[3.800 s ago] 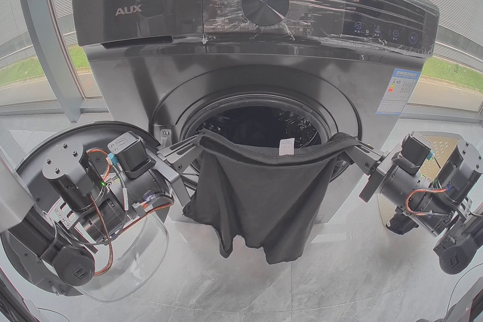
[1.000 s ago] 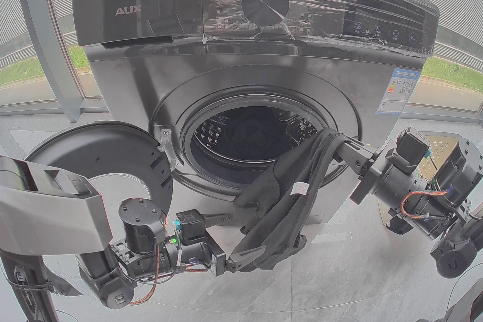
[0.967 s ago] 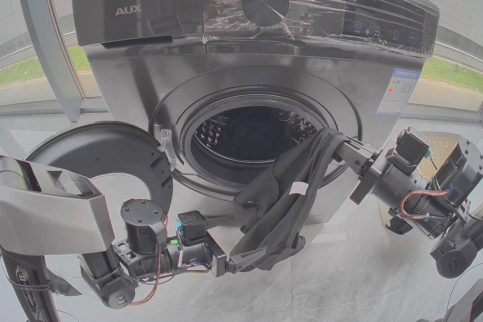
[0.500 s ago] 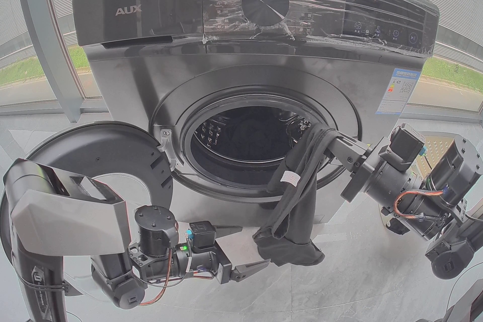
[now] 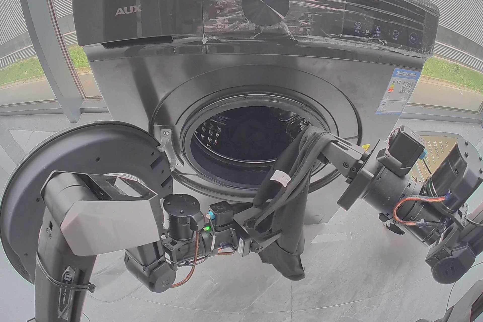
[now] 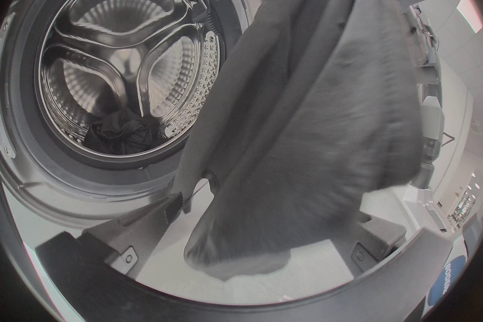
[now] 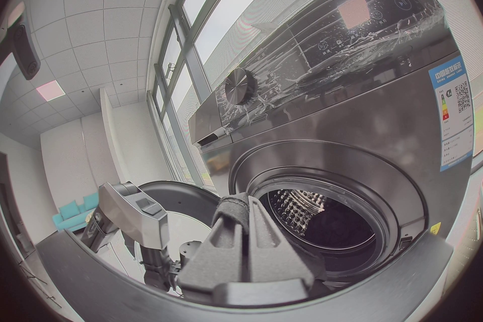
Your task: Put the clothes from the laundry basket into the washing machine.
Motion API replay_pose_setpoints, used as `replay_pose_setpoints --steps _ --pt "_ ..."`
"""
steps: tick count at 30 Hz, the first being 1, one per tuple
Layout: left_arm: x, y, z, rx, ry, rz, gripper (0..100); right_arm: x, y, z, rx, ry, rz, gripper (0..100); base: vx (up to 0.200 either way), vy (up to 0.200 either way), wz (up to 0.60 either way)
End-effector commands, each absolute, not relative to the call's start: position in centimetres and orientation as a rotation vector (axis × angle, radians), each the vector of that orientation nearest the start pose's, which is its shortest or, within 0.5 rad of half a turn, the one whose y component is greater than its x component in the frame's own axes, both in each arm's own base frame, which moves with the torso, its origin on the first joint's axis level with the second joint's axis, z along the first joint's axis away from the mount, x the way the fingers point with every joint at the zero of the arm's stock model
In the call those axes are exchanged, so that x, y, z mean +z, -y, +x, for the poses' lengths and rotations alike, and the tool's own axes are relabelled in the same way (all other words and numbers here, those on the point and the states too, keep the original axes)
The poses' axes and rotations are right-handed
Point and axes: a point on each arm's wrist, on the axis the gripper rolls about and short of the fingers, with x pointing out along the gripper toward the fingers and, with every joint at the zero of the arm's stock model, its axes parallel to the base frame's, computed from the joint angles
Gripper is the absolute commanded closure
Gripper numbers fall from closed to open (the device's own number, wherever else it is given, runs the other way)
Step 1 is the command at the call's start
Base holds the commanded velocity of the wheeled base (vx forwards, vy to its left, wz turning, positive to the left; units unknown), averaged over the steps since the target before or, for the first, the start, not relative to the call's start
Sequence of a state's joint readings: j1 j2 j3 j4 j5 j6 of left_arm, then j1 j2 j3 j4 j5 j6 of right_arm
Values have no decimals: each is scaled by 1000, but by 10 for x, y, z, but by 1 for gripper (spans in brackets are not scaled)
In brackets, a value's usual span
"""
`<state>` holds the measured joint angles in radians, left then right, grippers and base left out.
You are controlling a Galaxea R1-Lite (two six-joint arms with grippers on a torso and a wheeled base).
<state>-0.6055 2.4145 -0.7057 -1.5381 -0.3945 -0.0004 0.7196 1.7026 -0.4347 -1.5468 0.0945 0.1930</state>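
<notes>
Front-loading washing machine (image 5: 251, 61): round door (image 5: 90, 157) swung fully open to robot's left, drum mouth exposed. Black garment (image 5: 287, 207) hangs outside machine, in front of lower right rim of opening, top bunched, bottom hanging free above floor. Right gripper (image 5: 322, 142): fingers pressed together, pinching garment's top edge at rim. Left gripper (image 5: 266, 225): fingers spread wide, lower cloth lying between them, unclamped. Dark clothes (image 6: 118, 132) lie at drum bottom. White tag (image 5: 279, 178) on garment.

Grey angular arm shell (image 5: 100, 222); black cylindrical wrist motors (image 5: 397, 187); orange cables (image 5: 410, 198); black wedge-fingered left tool (image 5: 271, 223), right tool (image 5: 324, 142).
</notes>
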Motion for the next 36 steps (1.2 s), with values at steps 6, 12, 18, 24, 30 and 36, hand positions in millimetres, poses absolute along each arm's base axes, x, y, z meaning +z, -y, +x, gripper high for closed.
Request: replay_pose_setpoints --steps 6,12,18,24,30,36 --pt "-27 239 332 -944 -132 16 0 184 -180 186 881 188 295 100 0 0 0" --pt "-37 248 347 -899 -116 18 0 186 -181 180 900 188 317 100 0 0 0" --pt "-34 254 353 -900 -98 14 100 185 -180 180 898 182 313 100 0 0 0" --pt "-31 256 350 -907 -86 11 100 184 -179 182 887 180 312 100 0 0 0" --pt "-21 250 333 -920 -78 15 100 182 -176 190 853 175 307 100 0 0 0" --pt "8 235 293 -972 -127 39 100 167 -162 220 723 139 285 100 0 0 0"
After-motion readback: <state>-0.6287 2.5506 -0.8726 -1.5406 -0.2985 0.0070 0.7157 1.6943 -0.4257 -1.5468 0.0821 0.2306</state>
